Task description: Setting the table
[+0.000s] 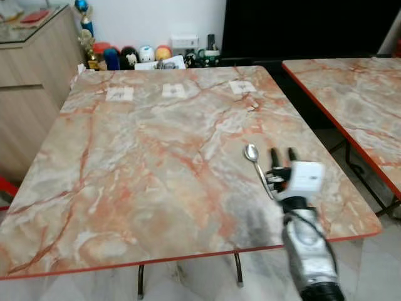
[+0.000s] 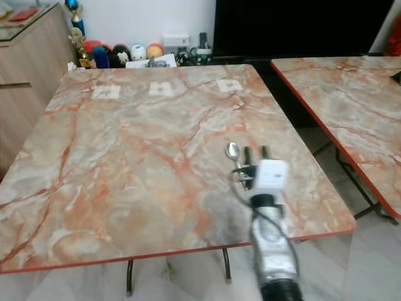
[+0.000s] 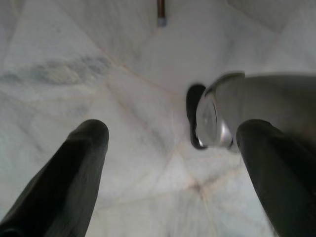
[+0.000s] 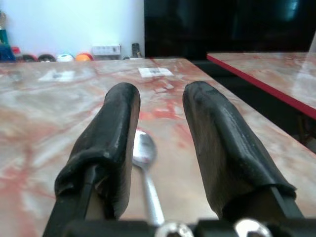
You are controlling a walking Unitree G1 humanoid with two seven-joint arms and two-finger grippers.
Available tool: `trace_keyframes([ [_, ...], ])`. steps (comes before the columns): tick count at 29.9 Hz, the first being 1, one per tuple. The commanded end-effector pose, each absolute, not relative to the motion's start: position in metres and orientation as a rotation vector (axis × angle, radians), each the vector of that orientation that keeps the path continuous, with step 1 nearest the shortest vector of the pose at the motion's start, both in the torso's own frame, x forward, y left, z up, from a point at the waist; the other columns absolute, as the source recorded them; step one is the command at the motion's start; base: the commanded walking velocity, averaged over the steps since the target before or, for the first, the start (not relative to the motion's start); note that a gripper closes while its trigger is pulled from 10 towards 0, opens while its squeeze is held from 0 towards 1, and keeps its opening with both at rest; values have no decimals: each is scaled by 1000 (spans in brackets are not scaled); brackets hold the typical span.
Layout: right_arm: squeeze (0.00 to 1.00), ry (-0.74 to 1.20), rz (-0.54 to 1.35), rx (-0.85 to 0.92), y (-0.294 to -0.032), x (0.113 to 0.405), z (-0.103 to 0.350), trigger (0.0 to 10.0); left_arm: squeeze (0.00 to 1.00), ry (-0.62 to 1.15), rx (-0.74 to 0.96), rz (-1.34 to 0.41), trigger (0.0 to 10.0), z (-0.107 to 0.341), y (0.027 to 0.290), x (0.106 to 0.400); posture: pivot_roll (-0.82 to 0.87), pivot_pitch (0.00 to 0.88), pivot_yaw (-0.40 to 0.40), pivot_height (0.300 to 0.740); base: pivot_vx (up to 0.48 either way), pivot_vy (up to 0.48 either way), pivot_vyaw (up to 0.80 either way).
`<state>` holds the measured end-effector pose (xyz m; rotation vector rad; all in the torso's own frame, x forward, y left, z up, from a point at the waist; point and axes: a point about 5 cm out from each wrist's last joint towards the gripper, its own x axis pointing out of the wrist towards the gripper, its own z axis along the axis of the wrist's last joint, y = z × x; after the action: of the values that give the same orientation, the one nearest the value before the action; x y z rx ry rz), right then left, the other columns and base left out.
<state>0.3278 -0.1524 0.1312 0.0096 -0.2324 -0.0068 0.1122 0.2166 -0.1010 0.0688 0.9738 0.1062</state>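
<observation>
Near the front right edge of the marble bench (image 1: 156, 157), the right pincer (image 1: 283, 154) is hovering with its fingers parted, grasping nothing. A metal spoon (image 1: 257, 166) is lying flat on the bench just beside its left finger, bowl pointing away. The placing step seems finished; next, the arm likely needs lifting clear. Farther back, small white cards (image 1: 173, 91) are lying in a row.

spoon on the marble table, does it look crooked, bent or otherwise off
Nothing looks damaged. The silver metal spoon lies flat on the orange-veined marble table, bowl toward the far side, slightly angled, beside the right gripper, whose fingers are apart and not holding it.
</observation>
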Motion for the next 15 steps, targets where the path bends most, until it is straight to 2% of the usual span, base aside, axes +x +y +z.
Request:
trace_keyframes([
  [1, 0, -208, -18, 11, -155, 327, 126, 10000, 0, 1014, 44, 71, 10000, -106, 202, 107, 15, 82, -25, 740, 0, 0, 0],
  [11, 0, -187, -13, 6, -155, 327, 123, 10000, 0, 986, 50, 89, 10000, -96, 223, 133, 14, 87, -24, 740, 0, 0, 0],
  [15, 0, -177, -11, 1, -154, 327, 122, 10000, 0, 993, 60, 98, 10000, -95, 231, 131, 15, 86, -23, 740, 258, 0, 0],
])
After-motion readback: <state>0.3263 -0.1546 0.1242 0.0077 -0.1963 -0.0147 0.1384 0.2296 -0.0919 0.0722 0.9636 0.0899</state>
